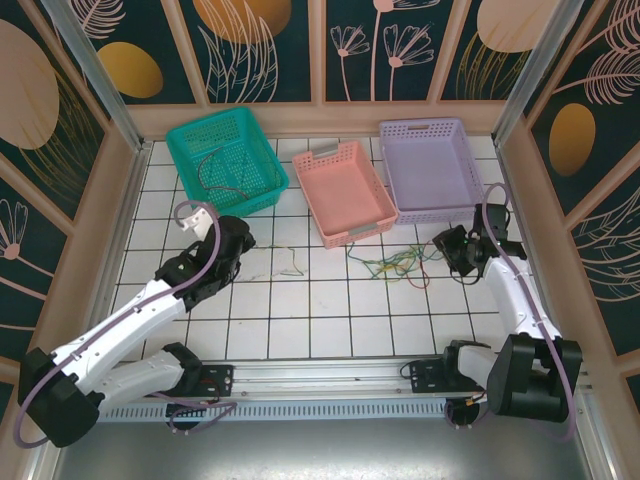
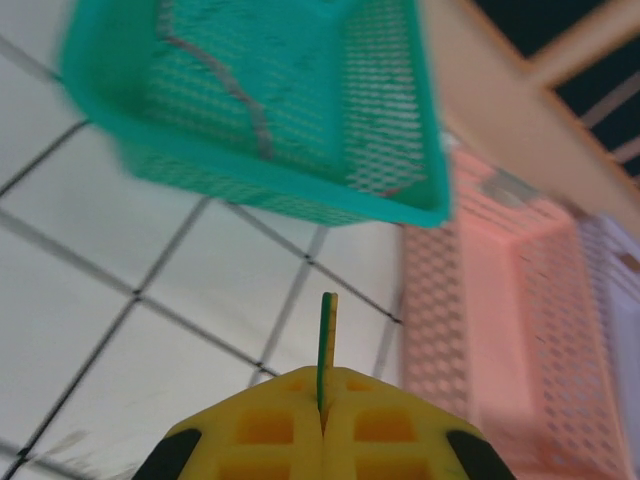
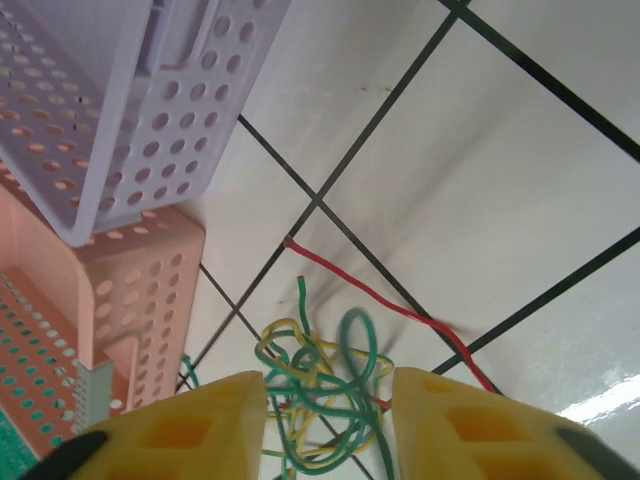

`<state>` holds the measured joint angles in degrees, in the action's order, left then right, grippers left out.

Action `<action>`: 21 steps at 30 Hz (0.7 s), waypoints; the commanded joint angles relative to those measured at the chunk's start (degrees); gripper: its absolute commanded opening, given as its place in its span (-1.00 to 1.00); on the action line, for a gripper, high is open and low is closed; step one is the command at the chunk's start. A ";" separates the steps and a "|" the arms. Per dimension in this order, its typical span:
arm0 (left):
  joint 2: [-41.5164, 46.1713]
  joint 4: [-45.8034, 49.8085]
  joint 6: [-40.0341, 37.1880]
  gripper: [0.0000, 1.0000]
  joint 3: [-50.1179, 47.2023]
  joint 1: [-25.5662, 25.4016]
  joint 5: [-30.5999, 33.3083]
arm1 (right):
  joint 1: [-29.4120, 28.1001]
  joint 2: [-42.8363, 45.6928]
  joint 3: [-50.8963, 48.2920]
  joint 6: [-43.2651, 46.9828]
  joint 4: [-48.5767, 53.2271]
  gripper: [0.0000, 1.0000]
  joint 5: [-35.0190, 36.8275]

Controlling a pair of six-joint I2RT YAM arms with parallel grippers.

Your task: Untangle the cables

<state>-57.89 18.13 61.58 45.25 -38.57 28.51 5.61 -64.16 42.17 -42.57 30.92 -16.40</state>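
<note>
Top external view gives you the score: a few thin wires already lie in the teal basket, while the pink basket and the lilac basket look bare, so by my reckoning you are somewhere in the early part of the job. The main bunch of cables sits knotted on the white tiles just in front of the pink basket. One green-and-yellow wire trails across the tiles apart from it, toward the left arm. What is left, as I judge it, is most of the work: the green, yellow and red loops in that bunch need drawing apart one at a time. Your left claw is clenched tight. Left wrist shows a short stub of what looks like that same green-and-yellow wire poking up out of its closed seam, with the teal basket near ahead. Your right claw stands parted with nothing pinched. Right wrist shows the bunch lying on the tiles within its gap, a red wire running out of the knot to one side. Whether that claw brushes any strand, I cannot tell.
</note>
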 commanded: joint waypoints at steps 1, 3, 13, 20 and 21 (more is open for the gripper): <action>0.93 -13.96 -16.58 -1.00 0.04 0.33 -11.07 | -1.57 2.37 4.05 2.22 1.31 -0.02 0.74; 1.11 -17.98 -19.82 -1.00 0.39 0.28 -15.77 | -4.60 3.49 8.27 3.78 2.03 0.06 3.08; -9.86 -25.20 -26.65 -1.00 15.39 0.32 -29.97 | -27.51 6.09 21.70 9.95 4.12 0.17 9.60; -18.48 -29.78 -27.75 -1.00 25.60 0.80 -28.90 | -28.98 8.58 18.18 -7.65 -0.09 0.11 -0.65; -19.81 -31.00 -27.14 -1.00 26.84 0.96 -28.38 | -28.90 9.20 17.23 -12.74 -1.36 0.08 -1.64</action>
<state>-75.05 -7.64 35.53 68.60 -38.41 0.23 -22.94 -56.99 61.19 -43.11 32.73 -13.28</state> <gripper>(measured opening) 0.069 0.548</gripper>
